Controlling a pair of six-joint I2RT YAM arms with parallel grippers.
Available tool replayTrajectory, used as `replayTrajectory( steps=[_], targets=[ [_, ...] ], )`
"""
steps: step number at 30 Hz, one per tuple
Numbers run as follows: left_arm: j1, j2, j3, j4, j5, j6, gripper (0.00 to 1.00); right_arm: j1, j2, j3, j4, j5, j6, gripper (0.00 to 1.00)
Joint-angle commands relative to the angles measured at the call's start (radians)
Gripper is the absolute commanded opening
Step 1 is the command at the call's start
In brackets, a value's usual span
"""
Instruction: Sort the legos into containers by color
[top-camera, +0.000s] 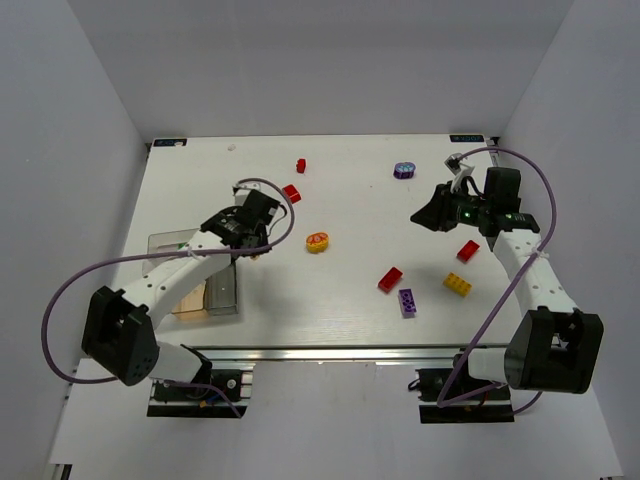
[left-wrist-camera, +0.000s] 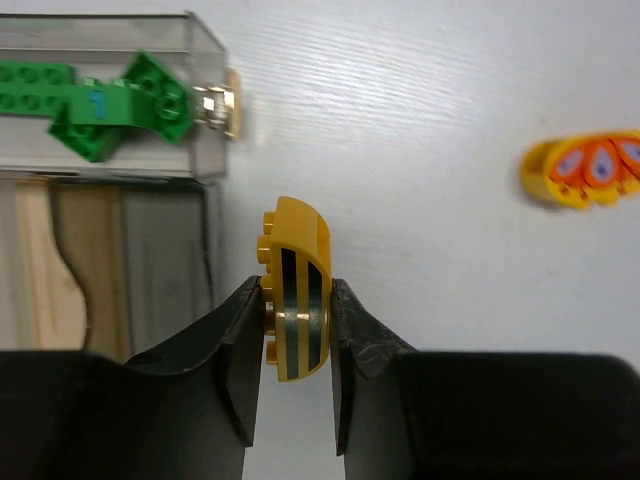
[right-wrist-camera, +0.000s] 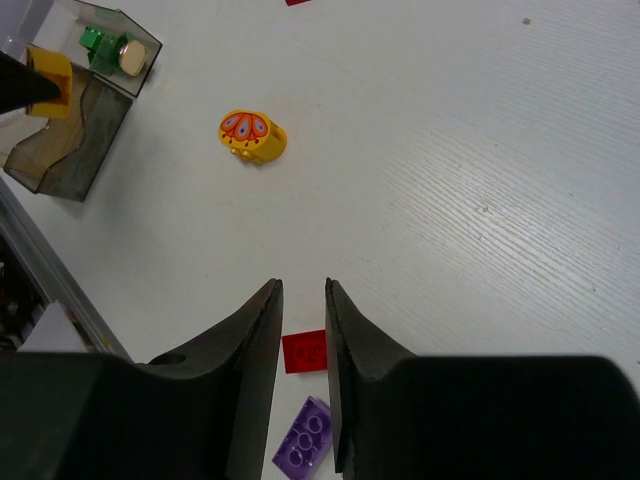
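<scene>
Beside the containers (left-wrist-camera: 110, 190) at the left of the table (top-camera: 350, 210), the left gripper (left-wrist-camera: 295, 300) is clamped on a rounded yellow brick with black stripes (left-wrist-camera: 295, 235), its jaws pressed against the studded top and the underside. The brick hangs just beside the clear bin (left-wrist-camera: 200, 60) that holds the green legos (left-wrist-camera: 100, 105), and the tan-tinted compartment (left-wrist-camera: 150, 260) lies next to it. I judge this to be the carrying step for a yellow piece: it is picked up but not yet dropped. The next move calls for bringing it over a compartment other than the green one and then parting the jaws. Which bin is meant for yellow I cannot tell, as no yellow bricks show in any of them. The right gripper (right-wrist-camera: 303, 300) hovers over the right part of the table with its jaws narrowly apart and nothing between them. A red brick (right-wrist-camera: 303, 352) lies just beyond its tips and a purple brick (right-wrist-camera: 303, 440) is near that. An orange-patterned yellow piece (right-wrist-camera: 252, 135) sits well apart toward the bins. The overhead view shows more loose bricks to sort, among them a flat yellow brick (top-camera: 457, 284) and a rounded purple piece (top-camera: 404, 170).
</scene>
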Motion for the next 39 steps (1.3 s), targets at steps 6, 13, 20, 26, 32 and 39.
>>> replayTrajectory(
  steps=[6, 13, 20, 26, 32, 39],
  targets=[
    [0.131, -0.021, -0.083, -0.028, -0.072, -0.003, 0.00, -0.028, -0.032, 0.008, -0.027, -0.048, -0.026, 0.30],
    [0.176, -0.069, -0.115, -0.028, -0.089, 0.014, 0.00, -0.039, -0.018, 0.009, -0.030, -0.057, -0.029, 0.31],
    [0.205, -0.046, -0.141, -0.034, -0.094, -0.020, 0.16, -0.040, 0.024, 0.045, -0.101, -0.026, -0.083, 0.57],
    [0.205, -0.084, -0.174, -0.029, -0.083, -0.037, 0.70, -0.039, 0.047, 0.065, -0.139, 0.000, -0.117, 0.60],
    [0.205, -0.132, -0.148, -0.038, -0.069, -0.027, 0.57, -0.031, 0.053, 0.078, -0.177, 0.027, -0.187, 0.51],
    [0.185, -0.234, -0.192, 0.196, 0.393, 0.225, 0.00, 0.003, 0.099, 0.117, -0.332, 0.095, -0.434, 0.13]
  ],
)
